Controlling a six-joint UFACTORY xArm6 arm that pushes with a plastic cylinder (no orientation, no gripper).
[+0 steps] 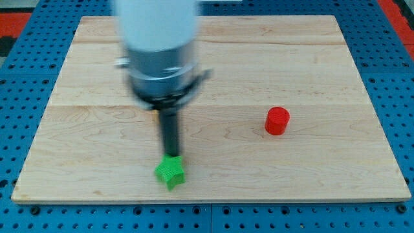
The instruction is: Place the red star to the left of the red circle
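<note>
The arm's pale upper body [155, 32] is blurred and cut off by the view's top edge. My tip [171, 155] meets the top of the green star [170, 173], so its very end and the contact there cannot be clearly made out. The blue pegboard [26, 39] around the wooden board [323, 65] runs past every edge

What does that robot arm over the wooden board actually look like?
A blurred pale, whitish cylinder leads into a grey metallic collar with small side fittings. Below it hangs a straight dark rod; my tip sits at the green star. No cables or markings show.
</note>
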